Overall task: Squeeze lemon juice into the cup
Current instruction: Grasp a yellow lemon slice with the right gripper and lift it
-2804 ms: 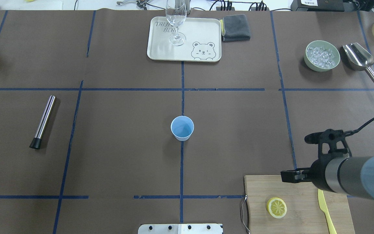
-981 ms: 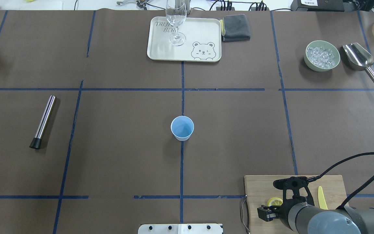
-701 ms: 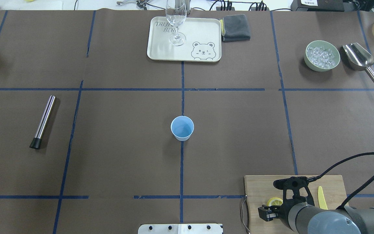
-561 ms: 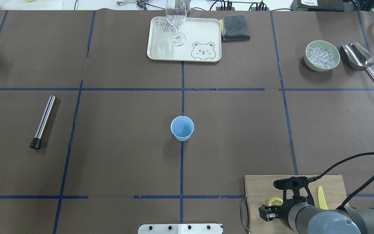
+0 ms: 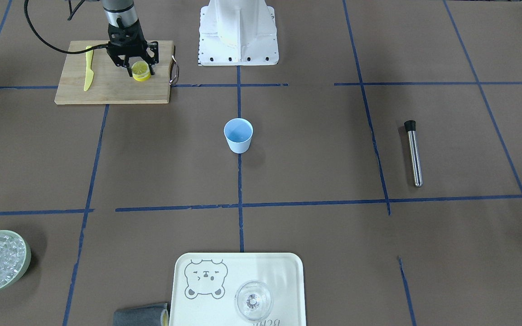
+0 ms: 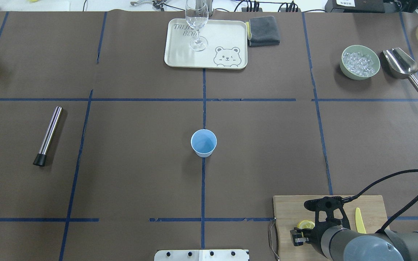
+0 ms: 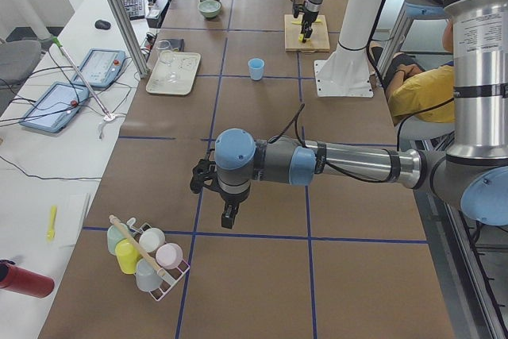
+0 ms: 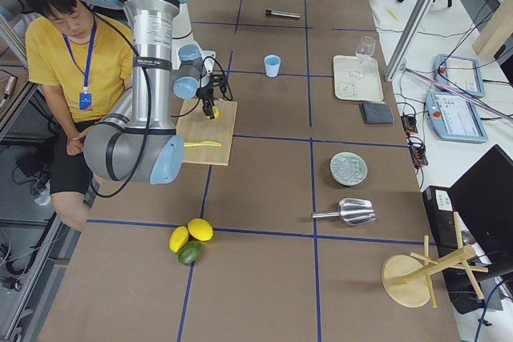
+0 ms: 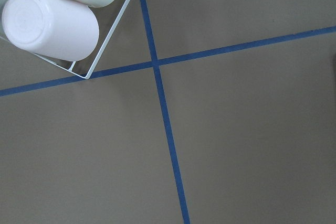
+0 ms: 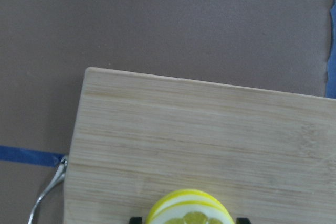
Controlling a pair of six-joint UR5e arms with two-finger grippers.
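Observation:
The lemon is a small stack of slices on the wooden cutting board at the table's near right corner. My right gripper points straight down over it, with one finger on each side of the rind, shut on it. In the right wrist view the lemon sits at the bottom edge between the two fingertips. The light-blue cup stands upright and empty at the table's middle, well apart from the board. My left gripper hangs over bare table at the far left. I cannot tell whether it is open.
A yellow knife lies on the board to the right of the lemon. A metal rod lies at the left. A tray with a wine glass, a grey cloth, an ice bowl and a scoop stand at the back. A cup rack stands near my left gripper.
My right arm came down from above the board's corner onto the lemon. Over the last second its fingers drew in around the lemon, which shifted slightly left.

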